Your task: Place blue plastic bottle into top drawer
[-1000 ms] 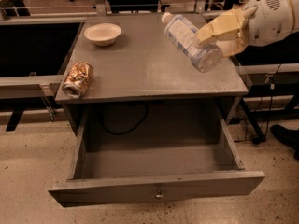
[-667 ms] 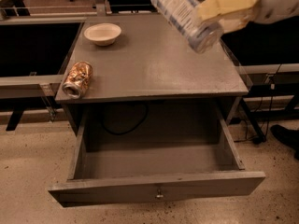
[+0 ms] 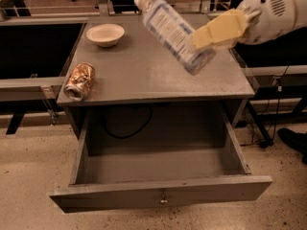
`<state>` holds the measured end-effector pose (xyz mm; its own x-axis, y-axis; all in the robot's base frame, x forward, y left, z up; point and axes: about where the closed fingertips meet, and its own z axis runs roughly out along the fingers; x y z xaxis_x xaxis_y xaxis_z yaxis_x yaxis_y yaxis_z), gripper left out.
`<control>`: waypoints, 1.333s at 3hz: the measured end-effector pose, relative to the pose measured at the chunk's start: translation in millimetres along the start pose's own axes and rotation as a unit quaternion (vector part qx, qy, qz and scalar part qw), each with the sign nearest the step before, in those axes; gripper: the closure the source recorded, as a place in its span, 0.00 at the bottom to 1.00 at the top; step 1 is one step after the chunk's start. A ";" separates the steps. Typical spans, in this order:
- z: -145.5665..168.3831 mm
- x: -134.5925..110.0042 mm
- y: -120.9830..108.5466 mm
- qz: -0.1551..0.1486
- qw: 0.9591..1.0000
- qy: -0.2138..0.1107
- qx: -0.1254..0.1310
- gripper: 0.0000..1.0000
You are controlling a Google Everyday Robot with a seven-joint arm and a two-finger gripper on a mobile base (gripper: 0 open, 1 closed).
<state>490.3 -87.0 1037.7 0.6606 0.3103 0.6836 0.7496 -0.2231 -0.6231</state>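
The bottle is clear with a faint blue tint, a white cap and a pale label carrying what may be bluish print. The gripper, at the far right above the cabinet top, clasps the bottle's lower end; its fingers are dull yellow and the arm behind them is white. The cabinet and drawer are plain flat grey, and the knob is metallic. At the far left the bowl is cream. The can, near left, is coppery with mottled glints. A black cable loops inside the cabinet. The floor is beige with dark speckles.
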 end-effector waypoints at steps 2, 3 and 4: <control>32.5 -66.0 31.1 -0.037 0.999 -0.025 -0.026 1.00; 36.6 -63.0 30.1 -0.035 0.999 -0.027 -0.022 1.00; 47.8 -70.5 43.2 -0.049 0.996 -0.056 -0.044 1.00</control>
<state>474.2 -74.3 944.4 0.5798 0.4341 0.6895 0.8138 -0.2659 -0.5168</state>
